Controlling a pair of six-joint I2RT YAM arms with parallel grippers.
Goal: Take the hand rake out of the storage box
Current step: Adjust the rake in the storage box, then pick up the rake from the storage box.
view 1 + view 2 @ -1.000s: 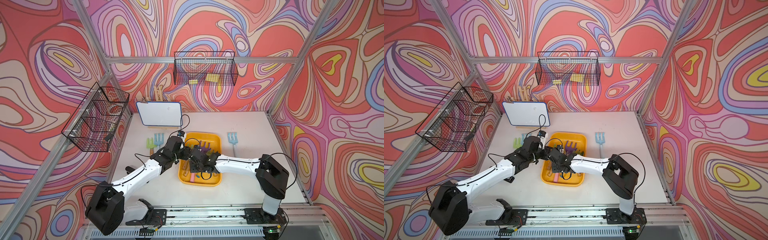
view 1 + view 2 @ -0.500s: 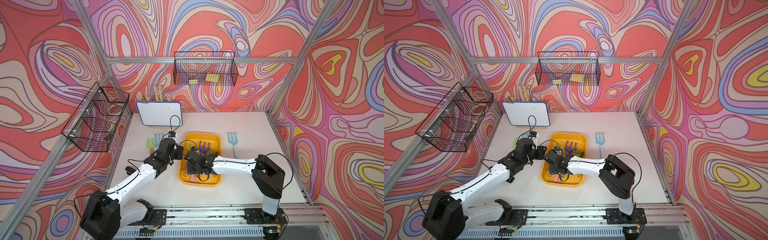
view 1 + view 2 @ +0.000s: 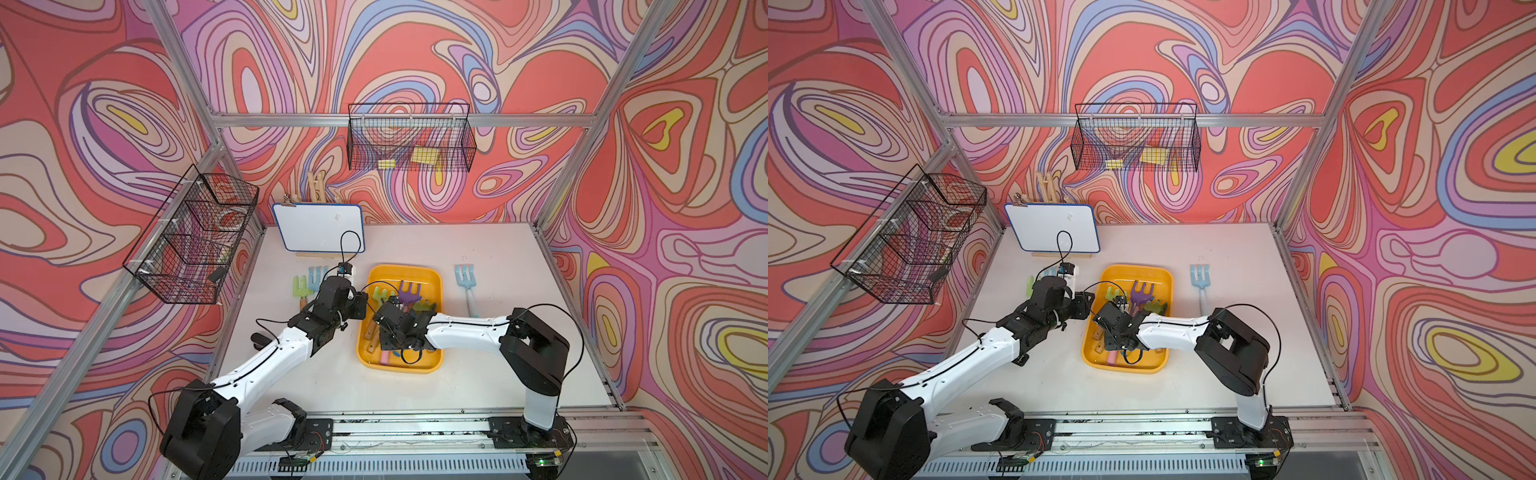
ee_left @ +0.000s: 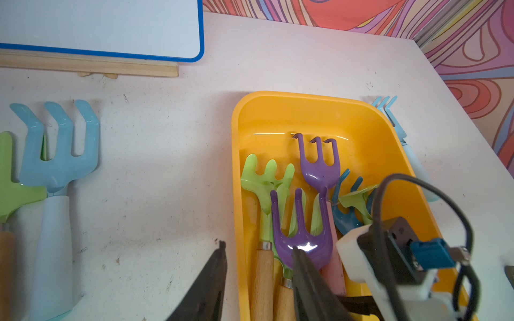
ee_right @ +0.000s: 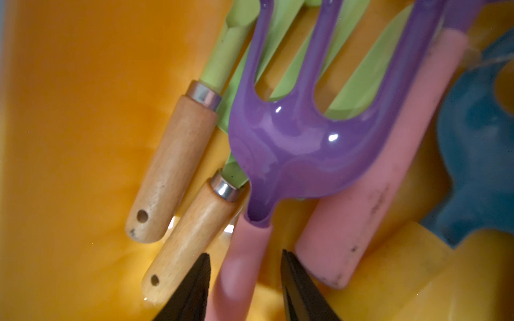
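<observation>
The yellow-orange storage box [image 3: 399, 275] [image 3: 1133, 273] holds several hand rakes. My right gripper [image 5: 244, 253] [image 3: 388, 338] is low inside the box, and its jaws straddle the pink handle of a purple rake [image 5: 292, 144] [image 4: 303, 244]. A small gap shows on each side of the handle, so it is open. My left gripper [image 4: 258, 247] [image 3: 363, 301] is open and empty, astride the box's left rim [image 4: 236, 172]: one finger is over the table, the other by the purple rake's head.
Green rakes with wooden handles [image 5: 172, 166], a second purple rake [image 4: 319, 166] and a dark blue one [image 5: 478, 139] crowd the box. Left of it lie a pale blue rake [image 4: 58, 155] and a green one, right of it another pale blue rake [image 3: 465, 278]. A whiteboard [image 3: 320, 226] stands behind. Wire baskets [image 3: 409, 143] hang on the walls.
The left wrist has shifted a little to the left. The right gripper has sunk toward the box's near-left part, and its jaws have narrowed around the pink handle.
</observation>
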